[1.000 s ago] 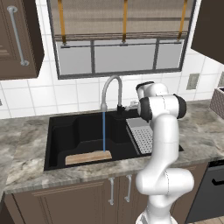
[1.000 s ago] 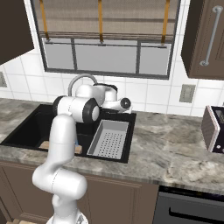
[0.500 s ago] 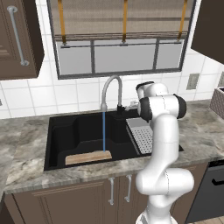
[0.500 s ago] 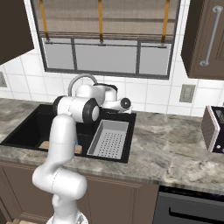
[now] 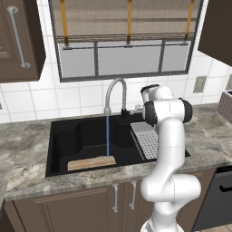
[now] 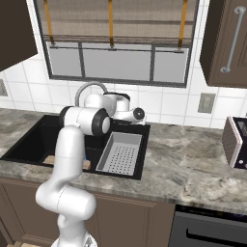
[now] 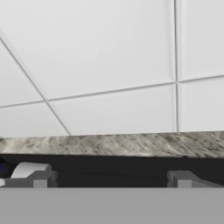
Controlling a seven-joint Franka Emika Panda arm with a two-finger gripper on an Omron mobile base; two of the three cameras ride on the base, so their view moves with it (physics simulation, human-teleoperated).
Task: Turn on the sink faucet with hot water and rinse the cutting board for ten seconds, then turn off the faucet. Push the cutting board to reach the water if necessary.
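Faucet running: thin blue water (image 5: 107, 136) drops straight from the spout of the sink faucet (image 5: 114, 93) into the sink (image 5: 68, 136), a black basin set into the grey marbled table (image 5: 27, 181). The stream lands on the cutting board (image 5: 90, 163), which lies flat on the basin floor against the front wall, toward the middle of the sink; the water strikes its right half. From the right base view a sliver of the board (image 6: 48, 158) shows behind the arm's lower link. Grey perforated drainer tray (image 6: 120, 153) sits in the right part of the sink, just beside the arm. Arm is folded over the table's back edge, wrist close to the faucet base on its right side. Tool (image 7: 109, 178) points at the white tiled wall (image 7: 109, 65) behind the sink, with the strip of table along the back edge just ahead; its two tips stand wide apart, nothing between them. One finger (image 7: 33, 175) at left, the other at right, both low over the dark rim of the sink. Whether the tool touches the lever cannot be told.
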